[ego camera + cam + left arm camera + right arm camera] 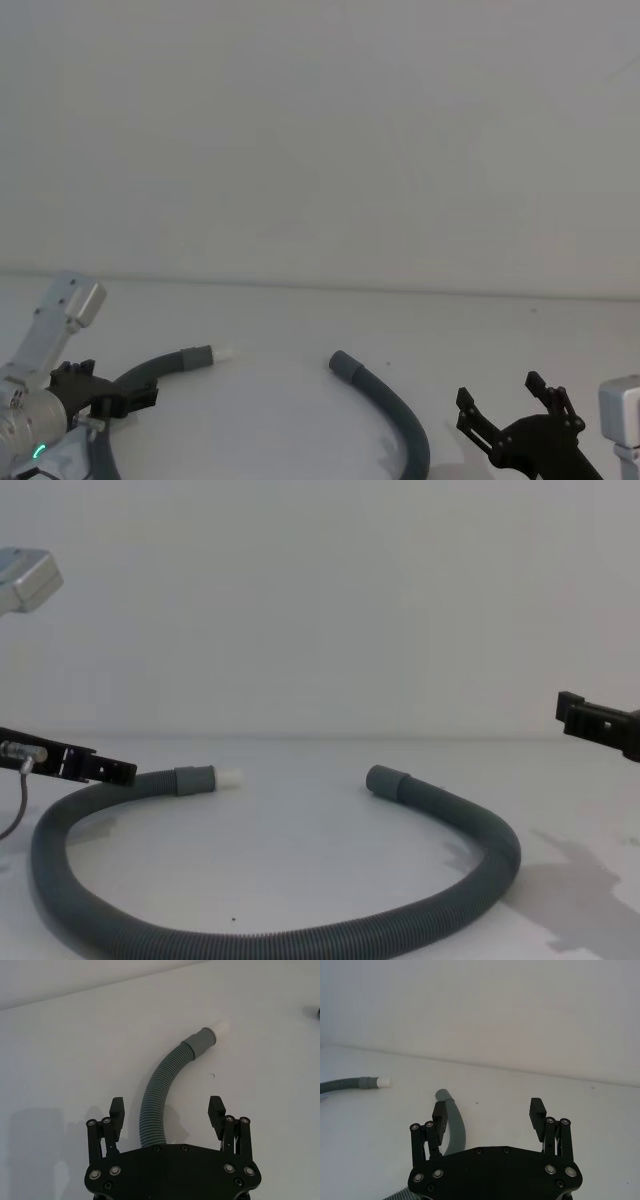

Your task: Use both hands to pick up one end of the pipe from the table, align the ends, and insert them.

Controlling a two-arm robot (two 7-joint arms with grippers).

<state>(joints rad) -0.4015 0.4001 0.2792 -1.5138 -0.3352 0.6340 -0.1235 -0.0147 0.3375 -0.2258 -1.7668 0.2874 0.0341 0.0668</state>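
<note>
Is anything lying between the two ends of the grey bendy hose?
No. Between the grey cuff with the white tip and the plain hollow grey cuff there is just bare white table, seen in the head and chest views.

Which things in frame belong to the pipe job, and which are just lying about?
Job:
pipe
white-tipped cuff
plain cuff
left gripper, open, at the pipe behind the white-tipped cuff
right gripper, open, right of the pipe
table

Not job:
thin cable by the left arm
wall
</note>
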